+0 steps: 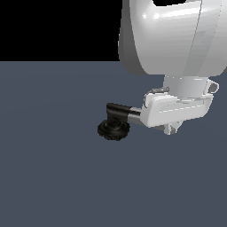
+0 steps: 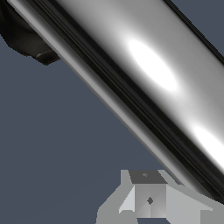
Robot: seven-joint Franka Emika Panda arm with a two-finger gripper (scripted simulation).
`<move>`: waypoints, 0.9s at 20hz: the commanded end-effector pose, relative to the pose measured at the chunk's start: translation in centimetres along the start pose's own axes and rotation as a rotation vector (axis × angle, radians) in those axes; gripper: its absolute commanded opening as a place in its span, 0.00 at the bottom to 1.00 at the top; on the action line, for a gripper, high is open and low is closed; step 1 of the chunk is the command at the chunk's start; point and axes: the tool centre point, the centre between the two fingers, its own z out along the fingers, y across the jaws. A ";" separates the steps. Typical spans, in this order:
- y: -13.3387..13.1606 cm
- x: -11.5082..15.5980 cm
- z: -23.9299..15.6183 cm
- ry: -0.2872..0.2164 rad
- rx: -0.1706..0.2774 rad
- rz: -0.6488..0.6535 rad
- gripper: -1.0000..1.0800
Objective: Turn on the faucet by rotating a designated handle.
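Starting at the gripper [image 1: 170, 128], right of frame centre in the exterior view, we cannot tell its jaw state; it sits over the handle [image 1: 133, 116], which runs left to the faucet [image 1: 114, 126]. We judge the chrome bar rigid and slick, best pushed near its free end. Only the wrist view shows the handle [image 2: 144, 78] close up, one finger [image 2: 148, 197] beside it.
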 end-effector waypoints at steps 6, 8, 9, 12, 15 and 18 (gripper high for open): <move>1.5 2.8 -0.2 0.008 -0.007 -0.017 0.00; 1.9 3.4 -0.2 0.008 -0.007 -0.016 0.00; 2.2 3.6 -0.2 0.008 -0.007 -0.016 0.00; 2.9 4.4 -0.3 0.009 -0.008 -0.015 0.00; 3.6 5.2 -0.3 0.010 -0.009 -0.015 0.00; 4.3 5.9 -0.4 0.011 -0.009 -0.014 0.00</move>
